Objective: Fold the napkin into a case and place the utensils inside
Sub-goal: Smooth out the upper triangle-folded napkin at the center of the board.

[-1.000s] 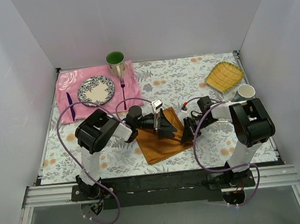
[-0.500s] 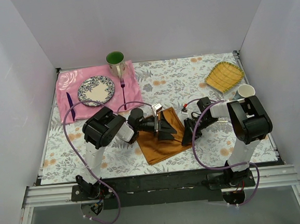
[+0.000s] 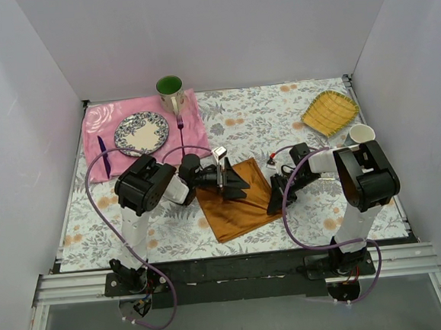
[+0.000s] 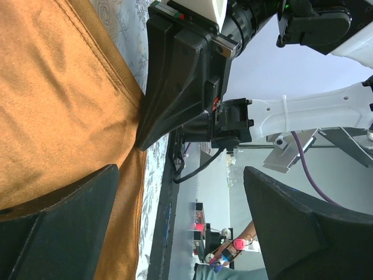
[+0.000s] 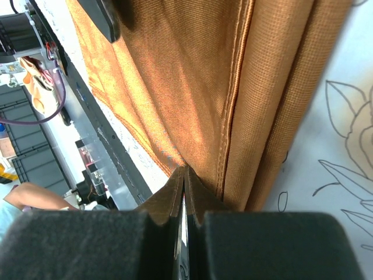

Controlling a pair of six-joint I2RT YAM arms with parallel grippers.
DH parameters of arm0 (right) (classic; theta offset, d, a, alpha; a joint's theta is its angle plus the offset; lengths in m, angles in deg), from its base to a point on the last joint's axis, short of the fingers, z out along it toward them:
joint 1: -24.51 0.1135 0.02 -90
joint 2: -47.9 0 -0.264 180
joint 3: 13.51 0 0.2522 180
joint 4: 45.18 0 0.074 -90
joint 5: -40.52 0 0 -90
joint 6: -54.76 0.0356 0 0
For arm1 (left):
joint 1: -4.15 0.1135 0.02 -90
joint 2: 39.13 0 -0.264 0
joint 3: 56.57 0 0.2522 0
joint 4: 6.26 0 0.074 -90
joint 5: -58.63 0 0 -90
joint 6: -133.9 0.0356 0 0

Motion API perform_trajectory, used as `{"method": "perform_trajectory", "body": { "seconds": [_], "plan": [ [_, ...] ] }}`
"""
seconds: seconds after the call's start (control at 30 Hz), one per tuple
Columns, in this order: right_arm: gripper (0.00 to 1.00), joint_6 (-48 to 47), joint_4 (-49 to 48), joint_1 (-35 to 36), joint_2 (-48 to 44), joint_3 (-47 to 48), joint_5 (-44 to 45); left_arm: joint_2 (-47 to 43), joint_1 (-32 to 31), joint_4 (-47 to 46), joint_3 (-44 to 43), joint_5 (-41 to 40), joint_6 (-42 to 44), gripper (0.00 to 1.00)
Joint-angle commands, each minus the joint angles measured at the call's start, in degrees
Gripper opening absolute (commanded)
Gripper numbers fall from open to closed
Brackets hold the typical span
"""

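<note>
The rust-orange napkin (image 3: 235, 206) lies flat on the floral table, partly folded, with a hemmed fold (image 5: 233, 116) along its right side. My right gripper (image 3: 274, 202) is shut, its tips (image 5: 184, 175) pressed onto that right edge; no cloth shows between the fingers. My left gripper (image 3: 234, 182) hovers open over the napkin's upper part, its fingers (image 4: 58, 221) wide apart with nothing between them, facing the right gripper (image 4: 180, 87). Of the utensils, a purple fork (image 3: 180, 132) and a purple knife (image 3: 104, 156) lie on the pink cloth (image 3: 94, 137), far from both grippers.
A patterned plate (image 3: 141, 133) sits on the pink cloth, with a green-lined mug (image 3: 170, 89) behind it. A yellow woven tray (image 3: 329, 112) and a white cup (image 3: 360, 134) stand at the back right. White walls close in three sides.
The left arm has drawn back a little to the left, its open gripper sliding up and left over the napkin. The right gripper has stayed on the napkin's edge.
</note>
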Motion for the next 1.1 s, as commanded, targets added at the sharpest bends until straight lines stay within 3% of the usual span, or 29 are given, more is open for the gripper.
{"method": "perform_trajectory", "body": {
  "seconds": [0.0,0.1,0.2,0.3,0.33,0.37,0.43,0.5,0.6,0.7,1.07],
  "plan": [
    [0.06,-2.96,0.75,-0.22,1.74,0.67,6.01,-1.62,2.40,3.42,0.04,1.51,3.86,0.89],
    [0.06,-3.49,0.93,-0.13,0.08,1.28,2.60,-5.91,3.72,7.01,-1.89,3.35,8.95,0.89],
    [0.06,-3.93,0.75,0.92,-3.26,2.78,-0.39,-13.19,4.08,17.71,-5.84,4.15,18.61,0.89],
    [0.07,-4.36,2.86,1.62,-6.60,6.11,-3.81,-20.13,5.30,34.05,-9.62,3.89,32.65,0.87],
    [0.07,-4.28,3.30,1.63,-7.22,6.90,-4.18,-21.65,6.27,46.10,-12.16,2.67,37.40,0.84],
    [0.09,-4.71,3.74,1.71,-7.83,8.13,-4.62,-23.23,6.54,52.84,-13.49,1.18,49.19,0.78],
    [0.11,-5.42,4.18,1.80,-9.24,11.64,-4.10,-27.79,6.89,68.72,-14.82,-1.99,58.84,0.74],
    [0.14,-6.47,3.74,2.06,-8.90,15.15,-2.26,-30.79,7.33,74.33,-13.33,-4.71,67.11,0.64],
    [0.14,-8.49,4.26,2.85,-5.05,20.51,0.56,-35.10,8.03,80.74,-10.43,-7.44,70.82,0.49],
    [0.14,-8.67,4.44,3.91,-0.48,24.04,2.75,-34.68,8.03,85.31,-10.25,-10.08,73.03,0.42],
    [0.13,-11.66,2.94,7.51,9.56,31.44,9.35,-26.33,8.38,86.83,-13.67,-17.65,72.07,0.38]
  ]
}}
